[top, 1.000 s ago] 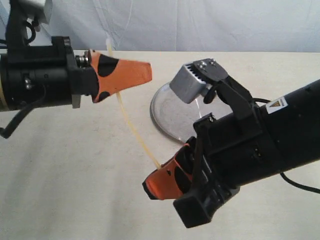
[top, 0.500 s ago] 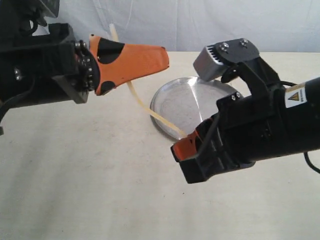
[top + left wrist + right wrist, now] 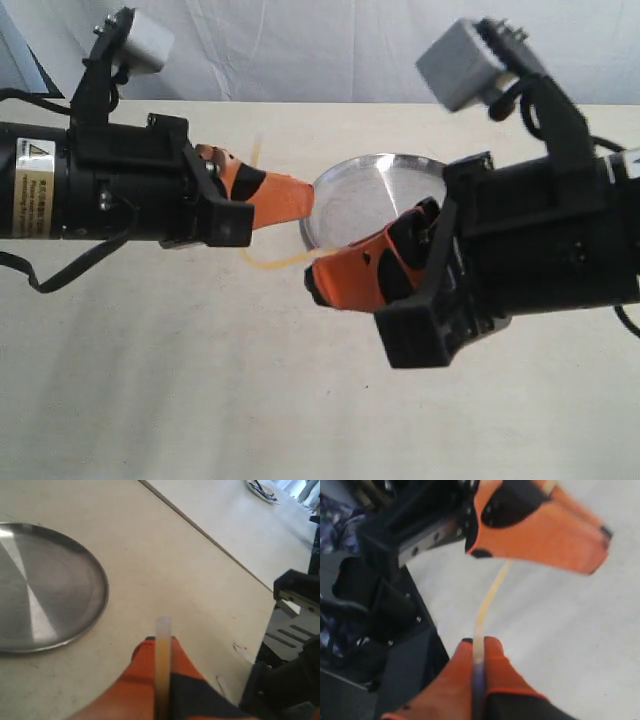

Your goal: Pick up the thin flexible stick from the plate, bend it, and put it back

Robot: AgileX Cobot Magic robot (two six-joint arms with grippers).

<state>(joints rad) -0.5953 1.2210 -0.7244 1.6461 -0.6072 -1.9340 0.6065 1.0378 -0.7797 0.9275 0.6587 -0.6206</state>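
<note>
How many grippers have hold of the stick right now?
2. The left gripper pinches one end of the stick, left of the plate. The right gripper pinches the other end, near the plate's rim.

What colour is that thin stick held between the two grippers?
Pale yellow; the thin flexible stick shows best in the right wrist view.
</note>
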